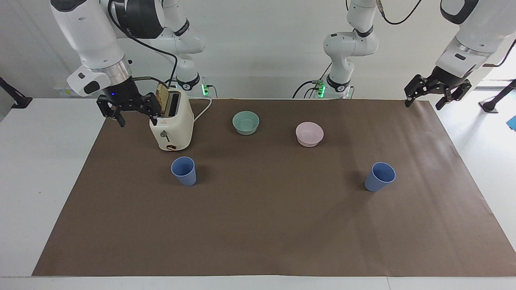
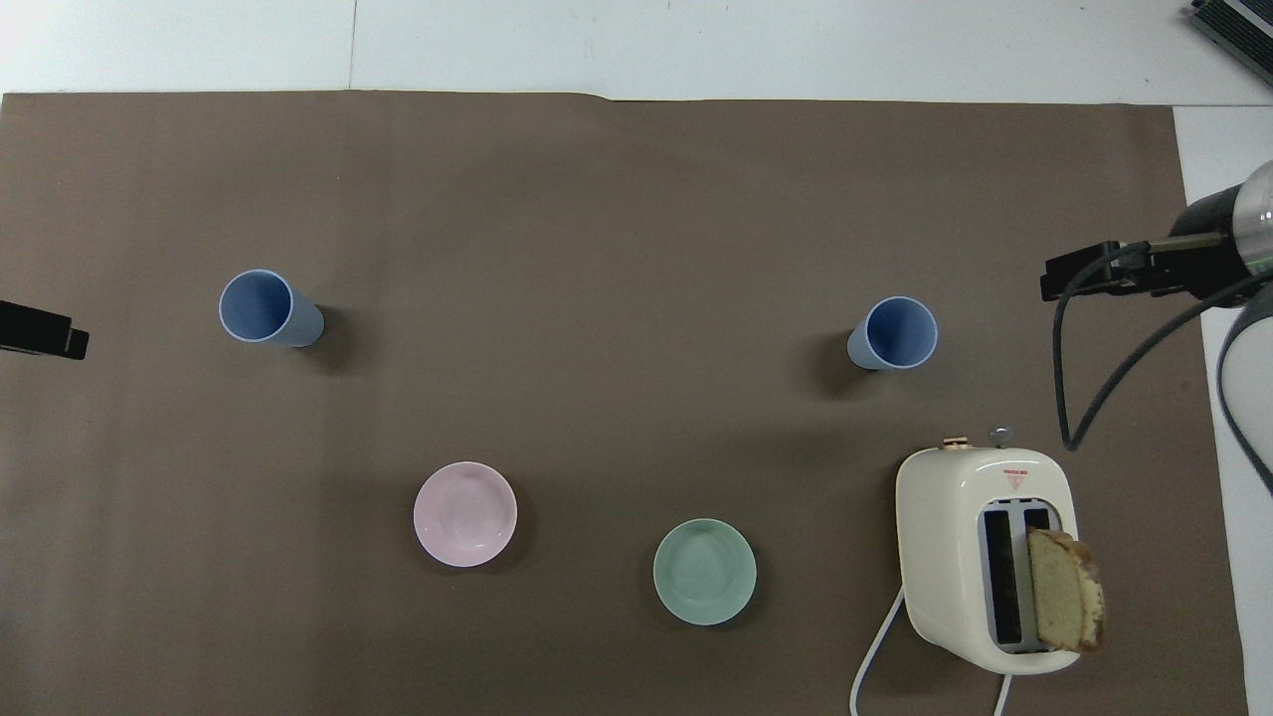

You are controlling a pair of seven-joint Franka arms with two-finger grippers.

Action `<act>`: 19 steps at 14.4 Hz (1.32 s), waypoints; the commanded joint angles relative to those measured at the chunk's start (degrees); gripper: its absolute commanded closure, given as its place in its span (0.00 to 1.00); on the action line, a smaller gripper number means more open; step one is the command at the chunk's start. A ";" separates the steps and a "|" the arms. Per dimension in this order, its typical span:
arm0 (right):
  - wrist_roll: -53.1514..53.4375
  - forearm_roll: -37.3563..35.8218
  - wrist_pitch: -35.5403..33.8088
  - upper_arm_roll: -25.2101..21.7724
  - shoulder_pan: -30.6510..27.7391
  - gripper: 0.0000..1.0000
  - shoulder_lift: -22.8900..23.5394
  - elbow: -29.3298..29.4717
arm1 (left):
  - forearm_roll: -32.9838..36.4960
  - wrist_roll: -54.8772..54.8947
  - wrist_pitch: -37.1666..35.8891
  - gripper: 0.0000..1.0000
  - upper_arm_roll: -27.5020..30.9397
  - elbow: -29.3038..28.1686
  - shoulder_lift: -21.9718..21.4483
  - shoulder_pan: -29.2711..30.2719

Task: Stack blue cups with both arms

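two small matte blue tapered plastic cups stood upright and well apart on the brown paper mat (image 1: 258, 225). in the facing view, one blue cup (image 1: 184, 170) sat left of centre in the frame, just below the cream two-slot toaster (image 1: 171, 125); the other blue cup (image 1: 379, 176) sat at right of centre, lower than the pale pink shallow bowl (image 1: 309, 133). in the overhead view the same cups appeared at right of centre (image 2: 894, 334) and at mid left (image 2: 269, 308).

right gripper (image 1: 134, 116), black, two-fingered, hung in the upper left of the facing frame, just beside the toaster, over the mat's edge. fingers spread wide, nothing between them. in the overhead frame it showed at the right edge (image 2: 1094, 270).

left gripper (image 1: 435, 97) hung in the upper right of the facing frame, over the mat's corner. fingers apart, holding nothing. only a black tip of it showed at the left edge of the overhead frame (image 2: 40, 330).

teal round bowl (image 1: 246, 122) stood in the upper middle of the facing frame, between toaster and pink bowl. a slice of bread (image 2: 1064, 589) stuck up from one toaster slot, leaning outward. white power cord (image 2: 875, 656) trailed from the toaster toward the bottom edge of the overhead frame.

neither cup was touched by either gripper.
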 commanded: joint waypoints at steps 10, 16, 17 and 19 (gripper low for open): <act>-1.35 0.81 -0.09 0.06 -0.52 0.00 -1.68 -1.95 | 0.58 0.87 0.01 0.00 -0.26 0.76 0.00 -0.08; -1.18 0.90 -0.09 0.06 -0.52 0.00 -1.68 -1.95 | 0.58 0.87 2.20 0.00 -0.26 0.67 0.09 -0.17; -1.18 0.90 -0.09 0.06 -0.52 0.00 -1.68 -1.95 | 0.58 0.87 2.29 0.00 -0.26 0.67 0.09 -0.17; -1.18 0.81 -0.18 0.06 -0.52 0.00 -1.68 -1.95 | 0.58 0.87 2.56 0.00 -0.26 0.67 0.09 -0.17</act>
